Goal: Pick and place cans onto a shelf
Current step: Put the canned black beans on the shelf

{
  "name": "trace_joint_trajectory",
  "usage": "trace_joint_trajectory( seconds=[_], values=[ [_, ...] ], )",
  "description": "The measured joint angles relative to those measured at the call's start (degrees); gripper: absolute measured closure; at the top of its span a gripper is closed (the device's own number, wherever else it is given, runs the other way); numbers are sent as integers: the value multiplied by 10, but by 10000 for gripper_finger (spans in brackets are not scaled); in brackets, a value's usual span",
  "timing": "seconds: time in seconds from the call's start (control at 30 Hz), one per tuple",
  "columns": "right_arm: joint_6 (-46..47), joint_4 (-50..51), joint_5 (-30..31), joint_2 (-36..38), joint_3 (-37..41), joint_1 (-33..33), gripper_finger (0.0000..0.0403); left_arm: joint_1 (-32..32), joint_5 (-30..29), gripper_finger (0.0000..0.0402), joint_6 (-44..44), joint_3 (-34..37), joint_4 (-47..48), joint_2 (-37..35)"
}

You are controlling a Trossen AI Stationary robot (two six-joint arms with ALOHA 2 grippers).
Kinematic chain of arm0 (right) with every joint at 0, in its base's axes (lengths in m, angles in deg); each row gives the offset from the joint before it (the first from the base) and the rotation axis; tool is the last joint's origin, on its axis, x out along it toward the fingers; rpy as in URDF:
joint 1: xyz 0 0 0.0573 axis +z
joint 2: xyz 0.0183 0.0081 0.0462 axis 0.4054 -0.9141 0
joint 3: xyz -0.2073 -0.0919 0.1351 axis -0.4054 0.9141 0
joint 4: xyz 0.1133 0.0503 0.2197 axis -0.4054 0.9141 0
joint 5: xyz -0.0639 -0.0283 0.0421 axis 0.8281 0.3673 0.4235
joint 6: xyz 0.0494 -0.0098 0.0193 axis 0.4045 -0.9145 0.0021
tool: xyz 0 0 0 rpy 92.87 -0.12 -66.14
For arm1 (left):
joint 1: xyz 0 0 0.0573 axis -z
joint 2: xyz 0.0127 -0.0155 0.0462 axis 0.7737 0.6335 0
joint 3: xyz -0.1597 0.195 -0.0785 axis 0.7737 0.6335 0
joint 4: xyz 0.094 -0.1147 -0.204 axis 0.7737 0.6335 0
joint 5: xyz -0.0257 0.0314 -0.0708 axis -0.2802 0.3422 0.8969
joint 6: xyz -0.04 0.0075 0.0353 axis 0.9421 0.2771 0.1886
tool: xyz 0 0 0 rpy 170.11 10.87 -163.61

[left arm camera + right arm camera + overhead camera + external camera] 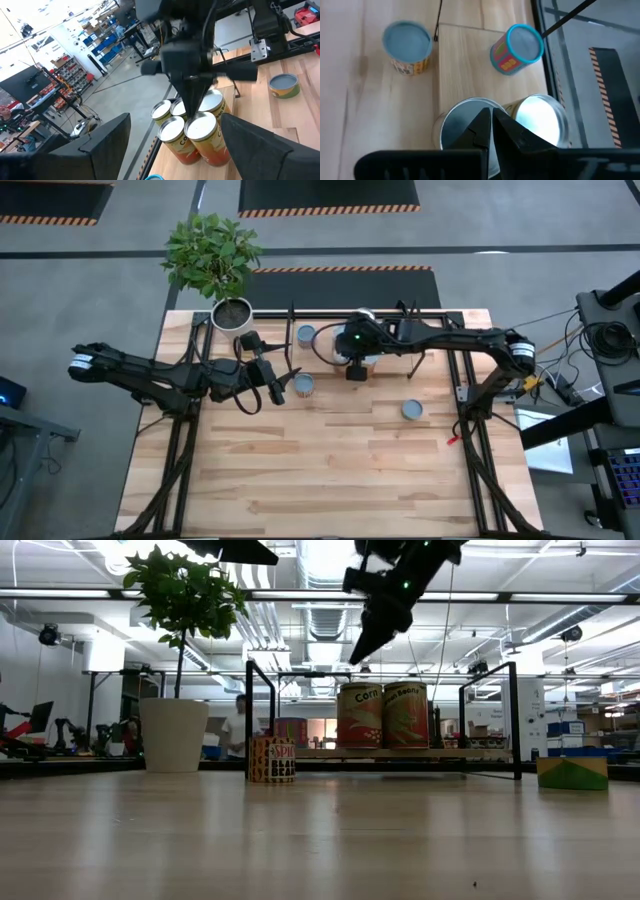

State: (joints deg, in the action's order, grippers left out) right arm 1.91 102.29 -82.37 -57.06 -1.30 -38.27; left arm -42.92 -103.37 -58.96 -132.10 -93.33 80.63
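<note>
On the shelf [400, 753] I log two cans [359, 715] reading "Corn" and "Beans". Right gripper [490, 131] pinched closed above them; left gripper [277, 379] open, empty.

A workshop: exposed ceiling ducts [330, 615], stocked storage racks [75, 75], hazard-striped floor [340, 270].

Two cans [384, 715] side by side on shelf [400, 753]; third can [272, 760] on table [320, 840], left of shelf.

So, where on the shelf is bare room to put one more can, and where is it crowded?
The shelf board is bare between the small can on it and the two tall cans. Around those tall cans it is crowded: the shut right pincer hangs just above them. The open left pincer waits beside the shelf.
</note>
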Motion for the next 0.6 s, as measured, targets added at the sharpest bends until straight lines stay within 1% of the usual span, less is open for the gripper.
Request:
trace_joint_trajectory(
  seconds=[0.17, 0.3, 0.37, 0.6],
  values=[
    [53, 13, -10, 49, 0, 25, 394, 0, 0, 112, 5, 0, 0, 0],
    [117, 27, -73, 86, 0, 56, 394, 0, 1, 112, 23, 0, 0, 0],
    [140, 30, -92, 101, 3, 79, 394, 0, 3, 112, 37, 0, 0, 0],
    [247, 64, -92, 134, 28, 169, 394, 2, 3, 112, 83, 0, 28, 0]
  ],
)
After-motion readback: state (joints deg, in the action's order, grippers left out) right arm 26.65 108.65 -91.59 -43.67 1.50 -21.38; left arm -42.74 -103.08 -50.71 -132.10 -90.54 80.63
